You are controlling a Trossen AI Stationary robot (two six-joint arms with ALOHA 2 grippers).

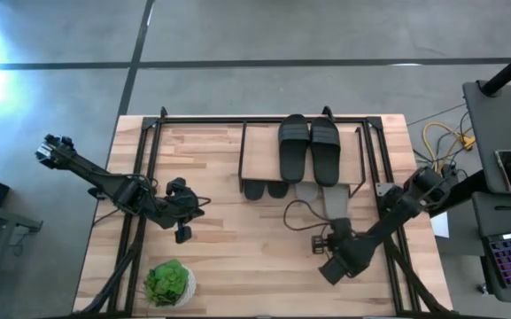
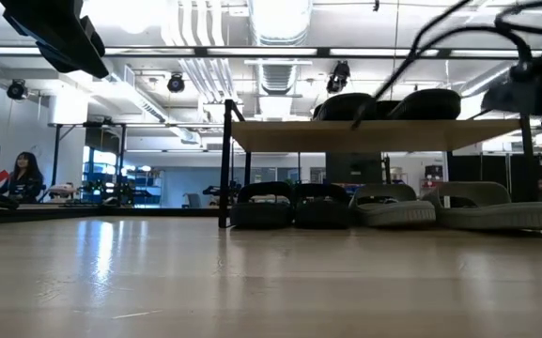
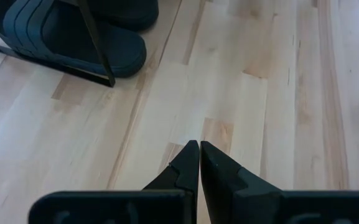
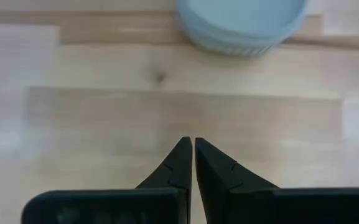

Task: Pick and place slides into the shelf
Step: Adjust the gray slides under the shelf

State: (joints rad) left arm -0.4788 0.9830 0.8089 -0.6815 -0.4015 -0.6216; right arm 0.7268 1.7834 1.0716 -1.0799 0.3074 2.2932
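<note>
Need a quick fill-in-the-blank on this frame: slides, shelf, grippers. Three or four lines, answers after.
1. The black pair of slides lying on the shelf's board numbers ____ sandals.
2. The light grey slides sit ____ the board, on the table.
3. The left gripper and the right gripper both have their fingers ____.
4. The potted plant stands nearest the ____ arm.

Missing words: two; under; shut; left

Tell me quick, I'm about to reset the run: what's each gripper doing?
Left gripper: closed, holding nothing, over bare table.
Right gripper: closed, holding nothing, over bare table.
</note>
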